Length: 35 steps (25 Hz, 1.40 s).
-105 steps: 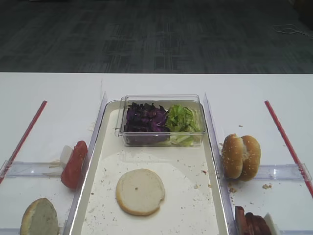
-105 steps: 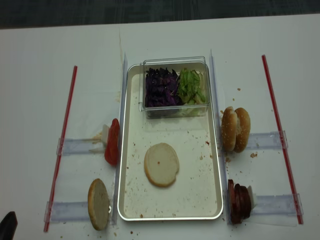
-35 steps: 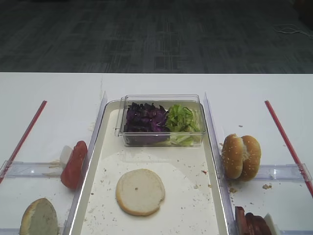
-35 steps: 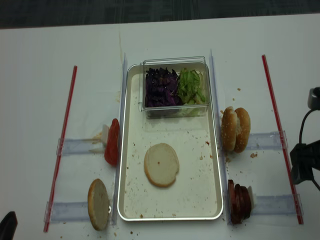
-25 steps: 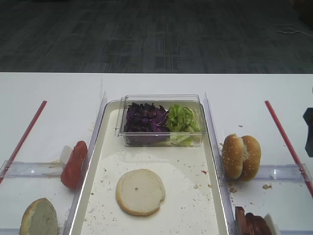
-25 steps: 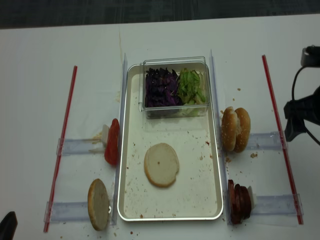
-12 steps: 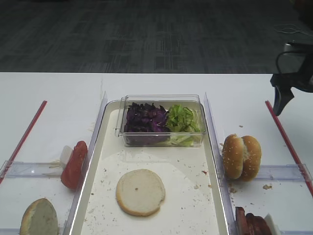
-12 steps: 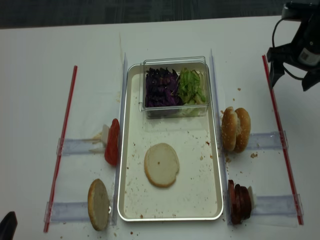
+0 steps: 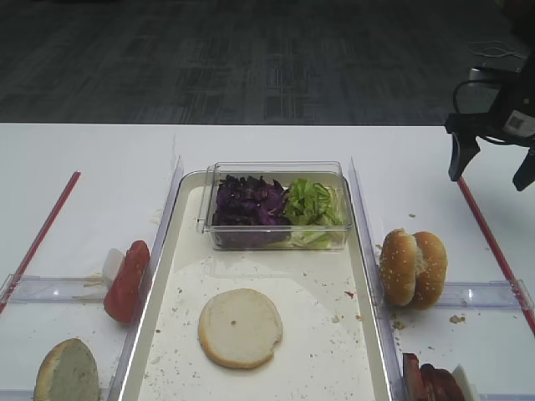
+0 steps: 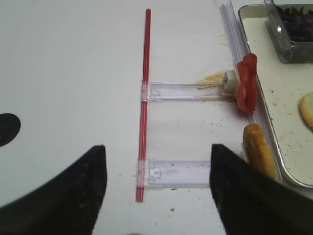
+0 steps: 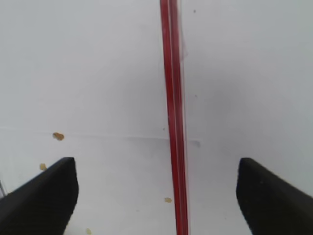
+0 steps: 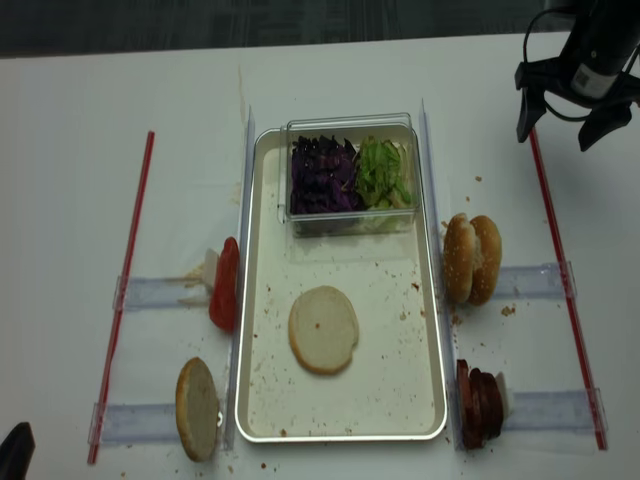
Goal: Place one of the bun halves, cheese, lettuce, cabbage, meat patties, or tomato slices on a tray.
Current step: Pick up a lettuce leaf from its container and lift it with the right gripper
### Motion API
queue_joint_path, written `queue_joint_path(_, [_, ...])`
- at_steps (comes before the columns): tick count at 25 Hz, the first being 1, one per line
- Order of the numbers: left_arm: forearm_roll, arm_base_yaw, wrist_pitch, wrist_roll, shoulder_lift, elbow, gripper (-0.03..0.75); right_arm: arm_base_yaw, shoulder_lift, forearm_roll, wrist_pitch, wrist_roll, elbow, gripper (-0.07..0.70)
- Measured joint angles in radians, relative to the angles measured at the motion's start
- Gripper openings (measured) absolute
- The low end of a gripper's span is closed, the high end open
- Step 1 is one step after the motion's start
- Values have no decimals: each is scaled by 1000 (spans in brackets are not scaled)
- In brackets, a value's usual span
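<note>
One bun half [image 9: 240,327] lies cut face up in the tray [image 9: 355,368], a base for stacking. The other buns [image 9: 413,268], tomato [image 9: 127,280] and patties [image 12: 478,402] stand on edge in desk racks, easy to pinch. The right gripper [image 12: 563,112] hangs far right over the red strip [image 11: 174,117], fingers wide and empty. The left gripper's [image 10: 156,196] fingers are spread too. Patties are cut off in the front view; no cheese is visible
</note>
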Motion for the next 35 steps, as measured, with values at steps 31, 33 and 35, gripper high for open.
queue_joint_path(31, [0, 0, 0, 0, 0, 0, 453, 519, 2, -36, -14, 1, -134, 632])
queue_joint_path(33, [0, 0, 0, 0, 0, 0, 453, 537, 2, -38, -38, 1, -134, 631])
queue_joint_path(35, [0, 0, 0, 0, 0, 0, 453, 547, 8, -38, -54, 1, -134, 631])
